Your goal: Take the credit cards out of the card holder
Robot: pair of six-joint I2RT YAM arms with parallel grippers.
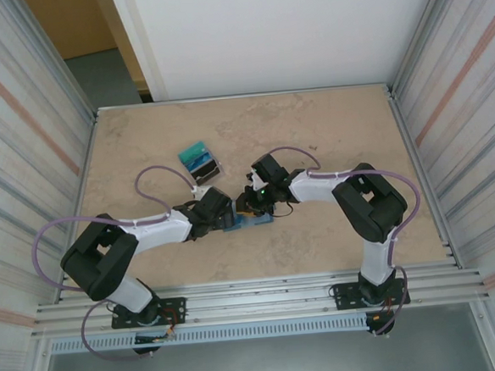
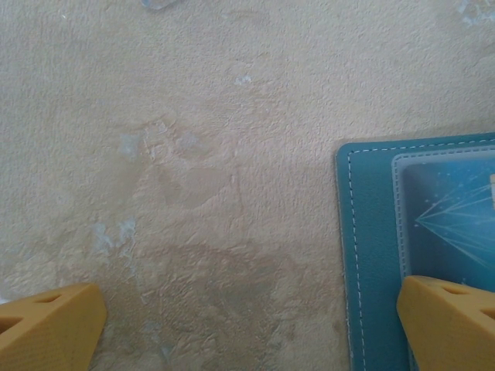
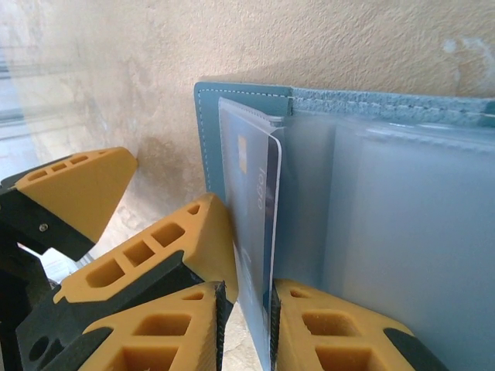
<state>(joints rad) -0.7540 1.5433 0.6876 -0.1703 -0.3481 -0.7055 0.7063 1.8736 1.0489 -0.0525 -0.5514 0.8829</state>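
Observation:
The slate-blue card holder [image 1: 248,222] lies open on the table between both arms. My left gripper [image 2: 251,297] is open wide above its left panel [image 2: 371,255]; one yellow fingertip [image 2: 445,313] rests on that panel, the other over bare table. A credit card [image 3: 259,209] with a gold chip sticks partway out of a clear slot pocket in the card holder [image 3: 207,139]. My right gripper [image 3: 247,290] is partly open around that card's near edge. A small pile of teal and dark credit cards [image 1: 200,161] lies on the table beyond the left gripper [image 1: 222,214].
The beige mottled tabletop [image 1: 328,129] is walled by ribbed metal panels on both sides and a white panel behind. Rails run along the near edge [image 1: 255,299]. The two grippers work close together, nearly touching, at the table's centre.

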